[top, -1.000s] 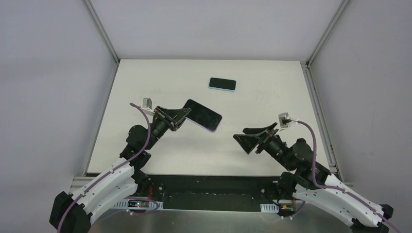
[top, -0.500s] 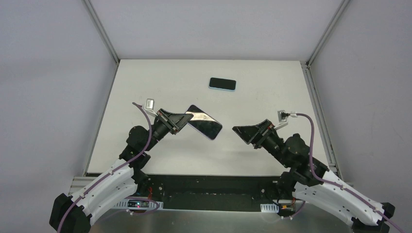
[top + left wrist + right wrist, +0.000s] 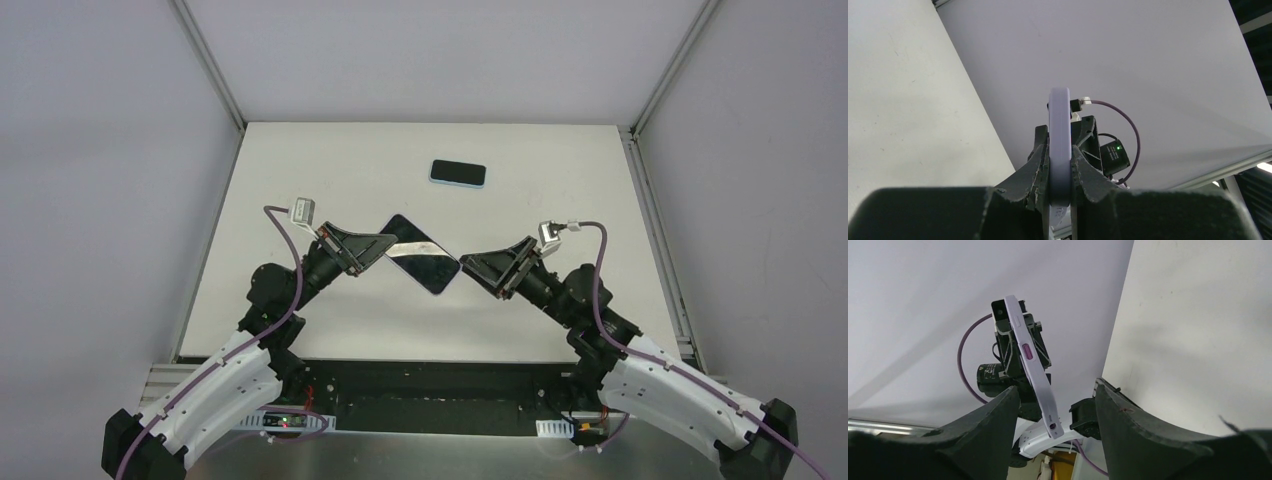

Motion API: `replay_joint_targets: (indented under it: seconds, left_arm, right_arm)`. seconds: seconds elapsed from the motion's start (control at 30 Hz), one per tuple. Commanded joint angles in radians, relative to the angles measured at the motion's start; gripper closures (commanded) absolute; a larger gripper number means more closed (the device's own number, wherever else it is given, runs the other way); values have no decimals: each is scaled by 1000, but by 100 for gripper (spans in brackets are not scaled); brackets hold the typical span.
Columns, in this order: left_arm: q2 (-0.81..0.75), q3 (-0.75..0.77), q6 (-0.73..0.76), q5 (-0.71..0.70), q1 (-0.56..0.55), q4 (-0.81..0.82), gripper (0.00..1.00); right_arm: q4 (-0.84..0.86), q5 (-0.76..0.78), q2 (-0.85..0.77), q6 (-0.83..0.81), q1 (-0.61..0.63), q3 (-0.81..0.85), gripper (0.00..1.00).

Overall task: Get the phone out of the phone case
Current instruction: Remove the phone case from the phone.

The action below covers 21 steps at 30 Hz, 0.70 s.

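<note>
While the left fingers (image 3: 366, 243) are clamping one end of the phone (image 3: 422, 254), I am holding it in the air above the bench (image 3: 300, 170), glass side tilted up and its free end pointing toward the right arm. The left wrist view is showing both pads pressing flat on the lilac case (image 3: 1059, 125), which is standing edge-on between them. As far as I am judging it, nothing of the separation is done yet: the phone is sitting fully in the case, no corner lifting. Further right, the right fingers (image 3: 495, 267) are spreading wide on either side of that free end, gripping nothing. From the right wrist view I cannot tell whether either one is touching the rim. What is remaining is the whole peel. A second handset (image 3: 458, 173) is lying flat at the back.
</note>
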Motion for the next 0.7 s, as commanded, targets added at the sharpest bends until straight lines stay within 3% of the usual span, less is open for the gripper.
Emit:
replay_joint_targets:
  seconds: [0.0,0.67]
  left_arm:
    - [-19,52,-28,9,7,149,100]
    - [-26,36,-59,-18,7,185,100]
  right_arm:
    - [167,-56,4,45,-4,1,41]
    - [346,-79,99,124,-5,-35,57]
